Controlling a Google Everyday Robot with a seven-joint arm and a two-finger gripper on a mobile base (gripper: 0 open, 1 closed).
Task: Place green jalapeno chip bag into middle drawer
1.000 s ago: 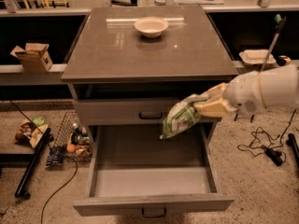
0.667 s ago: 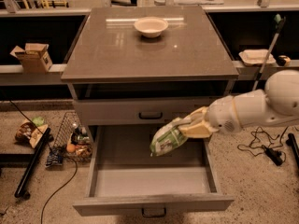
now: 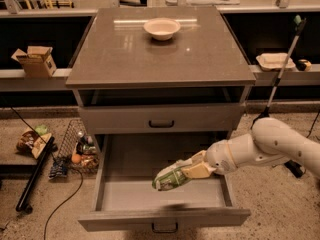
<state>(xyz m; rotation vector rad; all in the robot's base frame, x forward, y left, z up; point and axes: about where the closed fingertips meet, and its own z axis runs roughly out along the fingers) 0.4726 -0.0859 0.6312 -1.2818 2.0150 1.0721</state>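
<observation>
Placement step, judged nearly done. Middle drawer [image 3: 127,194] stood open beneath the hand [image 3: 197,170], which was clamped on the green jalapeno chip bag [image 3: 170,178], hanging low over the drawer floor; contact unclear. Next move calls for easing down, then letting go. Table [image 3: 125,59] above and behind the hand, shallow drawer front [image 3: 125,119] shut above it, white bowl [image 3: 162,28] far behind: none obstructing.

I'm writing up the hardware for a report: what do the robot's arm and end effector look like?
The arm is smooth glossy white, made of rounded, bulbous segments with a darker seam at the wrist. The end effector, at the green jalapeno chip bag over the open middle drawer, has tan wedge-shaped fingers. No cables show.
</observation>
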